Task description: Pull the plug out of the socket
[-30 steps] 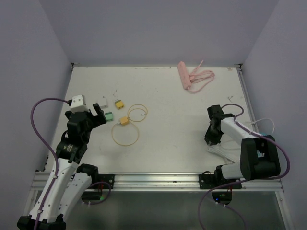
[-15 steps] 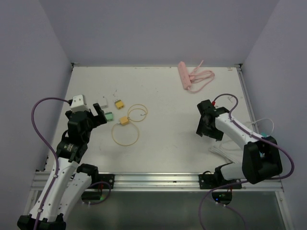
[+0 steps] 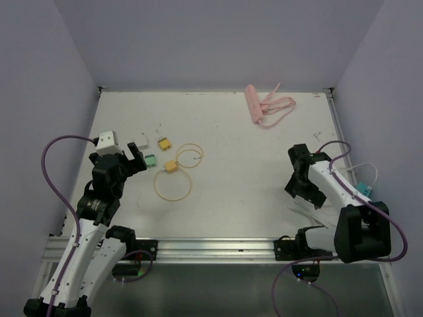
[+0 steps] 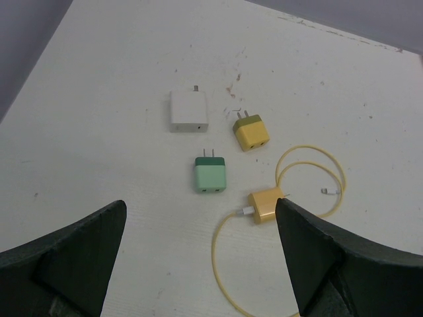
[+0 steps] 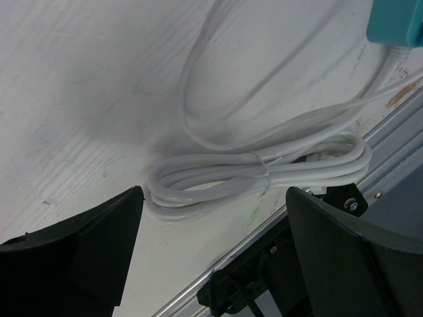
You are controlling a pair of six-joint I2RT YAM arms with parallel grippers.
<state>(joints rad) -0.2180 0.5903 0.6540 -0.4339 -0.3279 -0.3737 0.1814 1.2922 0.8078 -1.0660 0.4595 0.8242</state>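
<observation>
My right gripper (image 5: 215,195) hangs wide open and empty above the coiled white cord (image 5: 264,168). The teal plug (image 5: 396,20), which I judge to be the target, lies at the frame's right side, nearest this arm. The left gripper (image 4: 198,211), also open, is well apart.

free: table middle (image 3: 238,178) | left: chargers (image 4: 211,177), yellow cable (image 4: 213,251) | right: coiled white cable (image 5: 264,173) | far: pink power strip (image 3: 253,105)

Robotics lab test cell: a scuffed white table (image 3: 238,152) boxed in by bare lavender walls (image 3: 218,39) at top and sides of the frame. The left arm (image 3: 99,195) and right arm (image 3: 330,181) are bolted to an aluminium rail (image 3: 211,247) along the bottom edge.
</observation>
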